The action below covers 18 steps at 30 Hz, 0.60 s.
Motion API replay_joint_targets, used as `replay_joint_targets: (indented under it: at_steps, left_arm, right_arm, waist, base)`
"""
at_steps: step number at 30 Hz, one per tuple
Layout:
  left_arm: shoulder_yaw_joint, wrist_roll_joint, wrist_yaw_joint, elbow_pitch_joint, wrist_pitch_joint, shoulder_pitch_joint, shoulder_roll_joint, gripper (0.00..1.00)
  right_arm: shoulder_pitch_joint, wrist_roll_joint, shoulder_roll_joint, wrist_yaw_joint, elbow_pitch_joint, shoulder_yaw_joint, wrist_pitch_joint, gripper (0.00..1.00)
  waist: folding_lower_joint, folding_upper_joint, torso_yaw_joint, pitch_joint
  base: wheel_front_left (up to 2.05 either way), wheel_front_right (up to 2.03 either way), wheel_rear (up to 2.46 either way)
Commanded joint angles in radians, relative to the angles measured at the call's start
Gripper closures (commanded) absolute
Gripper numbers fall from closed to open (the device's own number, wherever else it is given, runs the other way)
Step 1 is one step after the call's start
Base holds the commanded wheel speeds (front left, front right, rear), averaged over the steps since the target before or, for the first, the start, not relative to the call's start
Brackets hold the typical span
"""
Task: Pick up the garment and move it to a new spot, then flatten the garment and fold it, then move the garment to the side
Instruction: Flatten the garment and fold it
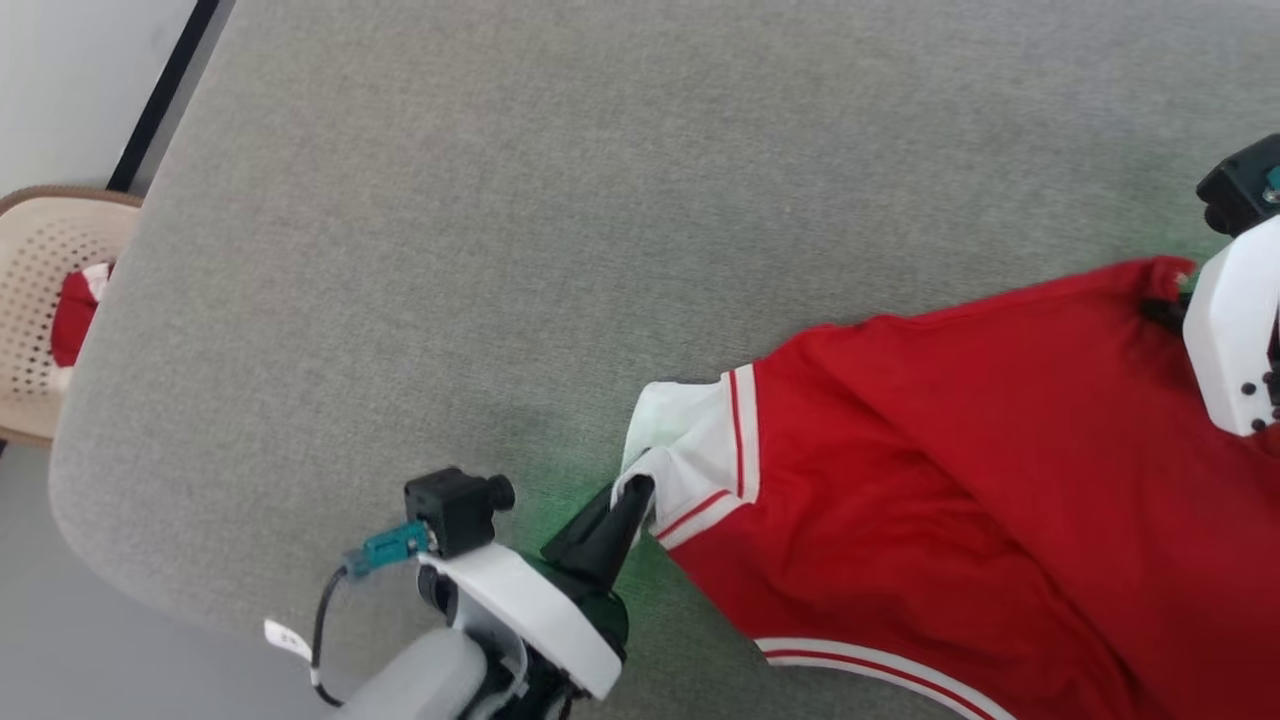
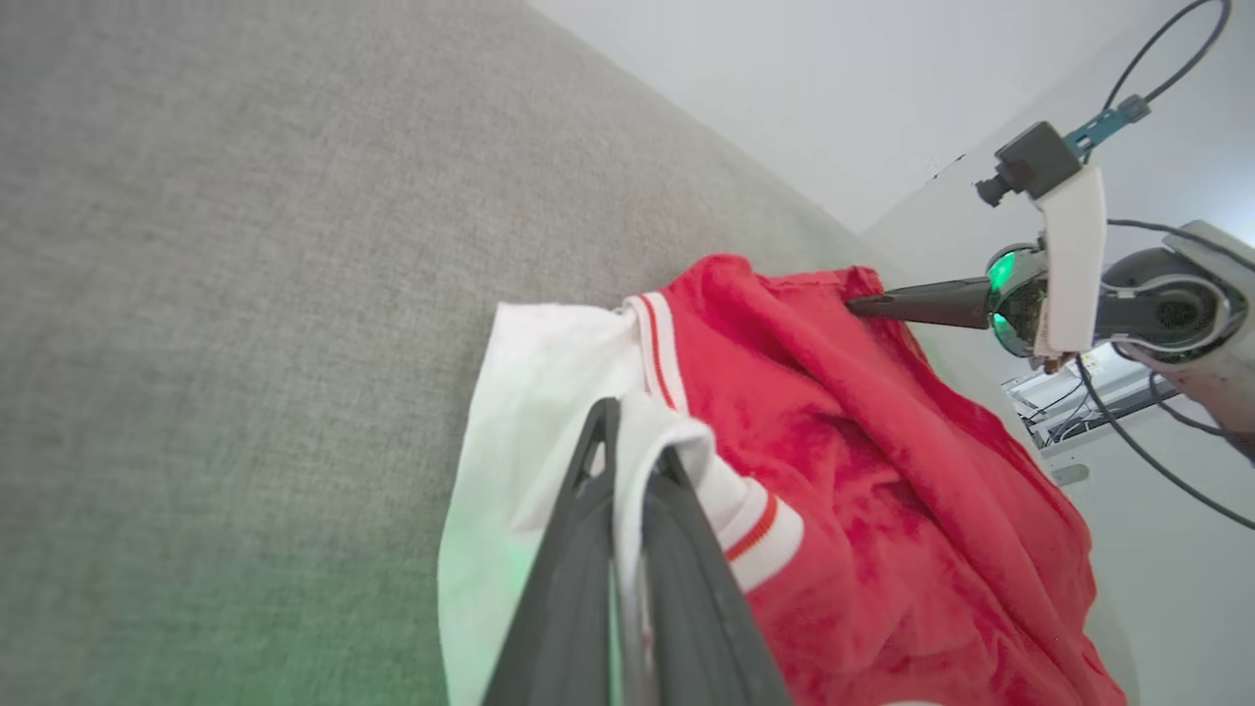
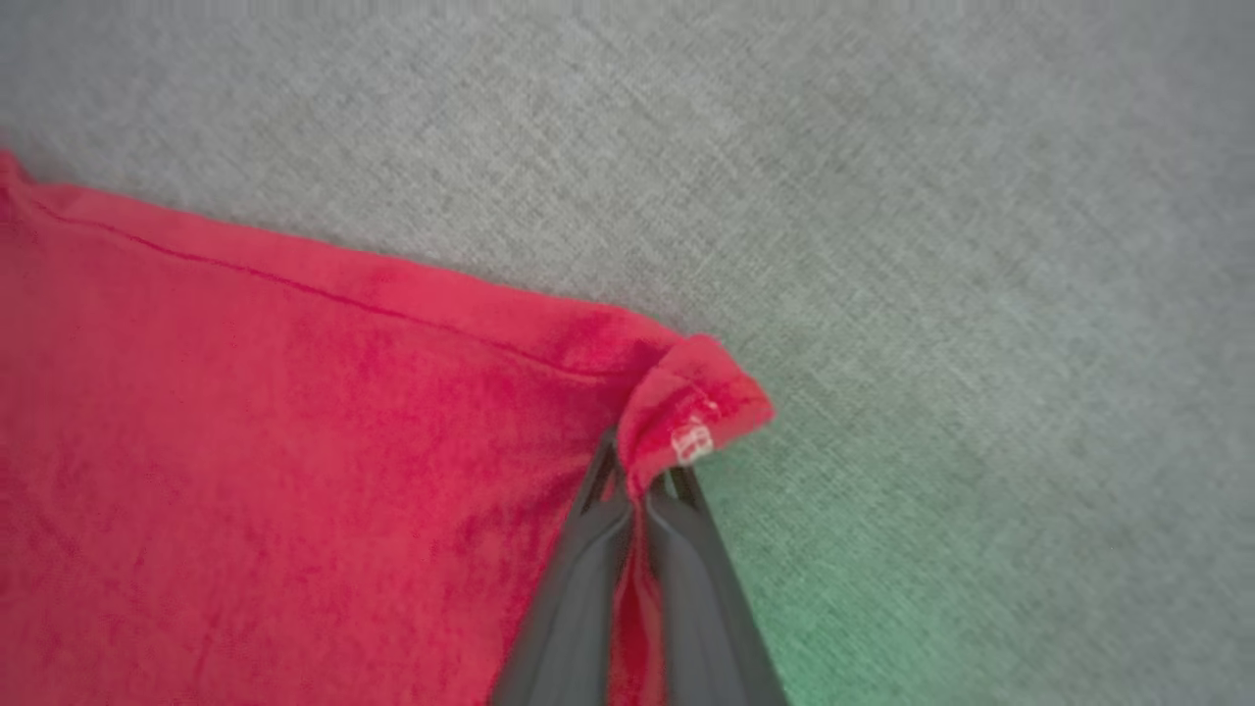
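2 sets of jaws grip the shirt (image 1: 980, 450) at once. The left jaws are clenched on the white end of its sleeve (image 1: 690, 440), at the shirt's left edge in the head view. The left wrist view shows white cloth pinched between the 2 dark left fingers (image 2: 569, 588), with a striped trim band (image 2: 760, 529) just beside them. The right jaws are clenched on a red corner (image 3: 691, 402) at the shirt's far right. In the right wrist view that corner is rolled over the tips of the right fingers (image 3: 578, 588), a small white mark shows on it, and a strip of red cloth runs down between them.

Between the 2 grips the shirt lies rumpled and red side up on the gray tabletop (image 1: 500, 250), with a hem (image 1: 870, 660) striped white and red along its near edge. The sleeve end is drawn up a little off the cloth-covered top. Bare tabletop stretches to the shirt's left and beyond its far edge. Well to the shirt's left, past the tabletop's rounded edge, stands a beige perforated basket (image 1: 40, 260) with 1 small red-and-white bundle (image 1: 75, 315) in it.
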Motion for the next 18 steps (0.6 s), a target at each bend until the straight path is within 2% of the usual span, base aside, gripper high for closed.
replay_joint_targets:
  at_steps: [1, 9, 14, 15, 18]
  left_arm:
    - [-0.004, -0.012, -0.004, 0.005, -0.005, -0.043, 0.014, 1.00]
    - [-0.029, -0.077, -0.004, 0.068, 0.009, -0.261, 0.108, 1.00]
    - [0.047, -0.171, -0.004, 0.165, 0.028, -0.462, 0.141, 1.00]
    - [0.047, -0.171, -0.004, 0.165, 0.028, -0.462, 0.141, 1.00]
    - [0.107, -0.226, -0.003, 0.245, 0.043, -0.612, 0.147, 1.00]
  right_arm:
    - [-0.008, 0.002, 0.009, -0.002, 0.046, 0.015, -0.033, 1.00]
    - [-0.150, -0.010, 0.084, -0.001, 0.189, -0.058, -0.245, 1.00]
    - [-0.281, -0.001, 0.155, -0.001, 0.317, -0.161, -0.352, 1.00]
    - [-0.281, -0.001, 0.155, -0.001, 0.317, -0.161, -0.352, 1.00]
    - [-0.390, -0.048, 0.165, -0.002, 0.398, -0.205, -0.418, 1.00]
  waist:
    - [0.0000, -0.0001, -0.020, -0.019]
    - [0.0000, -0.0001, -0.099, -0.079]
    - [0.0000, -0.0001, -0.173, -0.071]
    - [0.0000, -0.0001, -0.173, -0.071]
    - [0.0000, -0.0001, -0.210, -0.051]
  base:
    - [0.00, 0.00, 0.00]
    - [0.00, 0.00, 0.00]
    - [0.00, 0.00, 0.00]
    - [0.00, 0.00, 0.00]
    - [0.00, 0.00, 0.00]
